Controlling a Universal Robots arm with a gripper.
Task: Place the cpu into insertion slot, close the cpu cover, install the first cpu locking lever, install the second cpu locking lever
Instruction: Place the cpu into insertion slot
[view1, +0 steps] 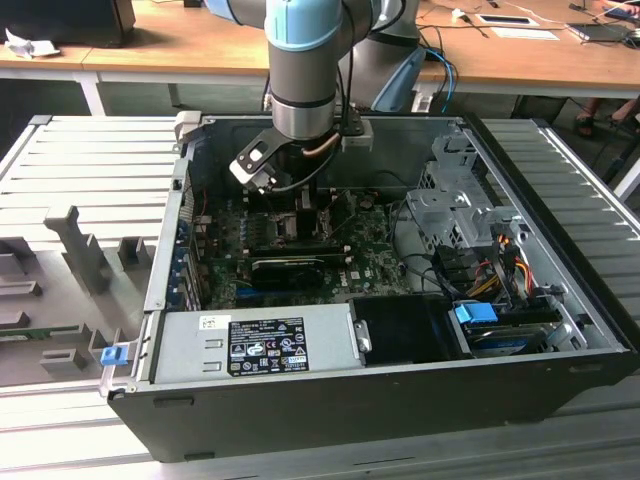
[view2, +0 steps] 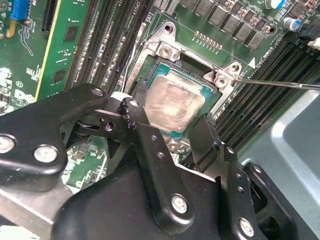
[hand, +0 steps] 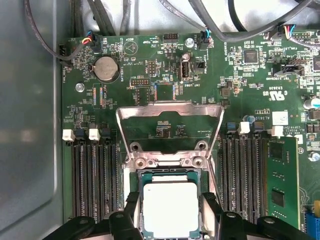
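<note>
Item under inspection: the cpu (hand: 170, 210), a flat square chip with a dull silver-grey metal top. The top looks faintly smeared in the second wrist view, and a thin green substrate shows along its edge. It lies squarely over the insertion slot (hand: 167, 173), inside the slot's metal rim; whether it is fully seated cannot be told. The gripper (hand: 171, 202) is wide open about the chip and does not hold it, with matte black fingers (hand: 132, 207) standing clear of two opposite sides. The cpu cover (hand: 170, 104), a thin bright metal frame with a cut-out centre, stands swung up on its hinge, so the socket is open from above. A thin wire locking lever (view2: 280, 83) juts out sideways past one hinge screw, lying free of the cover. The green circuit board (hand: 200, 70) is densely populated. Long black ribbed memory slots (hand: 90, 185) flank the socket closely on both sides, leaving little lateral room beside the fingers. One bank carries a green memory module (hand: 282, 180). A round coin battery (hand: 106, 68) sits beyond the raised cover. In the exterior view the arm (view1: 305, 60) reaches straight down into the open computer case (view1: 350, 410), whose walls stand well apart from the gripper.
</note>
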